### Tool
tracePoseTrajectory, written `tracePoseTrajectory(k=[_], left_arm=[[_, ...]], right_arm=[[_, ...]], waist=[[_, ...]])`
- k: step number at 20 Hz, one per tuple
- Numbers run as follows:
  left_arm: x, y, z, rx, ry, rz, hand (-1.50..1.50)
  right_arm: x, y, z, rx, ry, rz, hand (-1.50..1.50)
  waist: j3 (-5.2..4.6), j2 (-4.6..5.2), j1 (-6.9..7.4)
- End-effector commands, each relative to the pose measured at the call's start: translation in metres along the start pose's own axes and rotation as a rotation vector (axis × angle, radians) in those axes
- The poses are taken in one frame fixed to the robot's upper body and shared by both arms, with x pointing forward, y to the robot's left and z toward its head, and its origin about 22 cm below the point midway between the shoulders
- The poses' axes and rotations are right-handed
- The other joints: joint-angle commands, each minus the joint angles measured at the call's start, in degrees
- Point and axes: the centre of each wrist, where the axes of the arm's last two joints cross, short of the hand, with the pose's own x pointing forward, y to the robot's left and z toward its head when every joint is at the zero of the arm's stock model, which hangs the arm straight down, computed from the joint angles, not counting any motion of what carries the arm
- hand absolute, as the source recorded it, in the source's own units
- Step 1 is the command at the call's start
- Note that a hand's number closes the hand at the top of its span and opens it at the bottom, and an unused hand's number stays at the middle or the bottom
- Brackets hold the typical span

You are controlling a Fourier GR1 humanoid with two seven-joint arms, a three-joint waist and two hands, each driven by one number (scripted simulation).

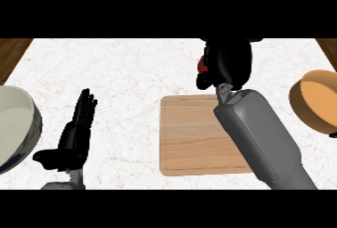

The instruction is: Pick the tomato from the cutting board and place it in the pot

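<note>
My right hand (228, 62) is at the far middle of the counter, beyond the wooden cutting board (194, 138), with its fingers curled round the red tomato (201, 66). Only a small red patch of the tomato shows at the hand's left side. The right forearm crosses the board's right part. A bowl (16, 127), grey with a pale inside, sits at the left edge and is partly cut off. My left hand (79, 129) rests open on the counter, fingers straight, between the bowl and the board.
The orange-brown pot (316, 100) stands at the right edge, partly out of view. The white marbled counter (125, 75) has wooden strips at its far left and far right corners.
</note>
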Motion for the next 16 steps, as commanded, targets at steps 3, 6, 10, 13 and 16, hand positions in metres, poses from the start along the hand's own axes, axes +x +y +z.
tracePoseTrajectory(k=[3, 6, 10, 13, 16], left_arm=[[0.009, -0.004, 0.011, 0.006, 0.003, 0.003, 0.00], [0.003, 0.003, 0.003, -0.012, 0.006, 0.002, 0.00], [0.011, 0.001, -0.007, -0.003, 0.021, 0.031, 0.00], [-0.002, 0.014, 0.001, 0.000, -0.009, -0.010, 0.00], [0.003, 0.012, -0.011, 0.004, 0.005, -0.011, 0.00]], right_arm=[[-0.006, -0.025, 0.014, -0.146, 0.121, 0.037, 1.50], [-0.019, -0.041, 0.001, -0.169, 0.189, 0.071, 1.50], [-0.040, -0.063, -0.010, -0.195, 0.252, 0.086, 1.50], [-0.073, -0.069, -0.019, -0.205, 0.300, 0.095, 1.50], [-0.107, -0.077, -0.020, -0.233, 0.328, 0.099, 1.50]], waist=[[0.04, -0.14, -0.38], [0.02, 0.00, -0.41], [0.03, 0.02, -0.35], [0.02, 0.03, -0.40], [0.03, 0.06, -0.66]])
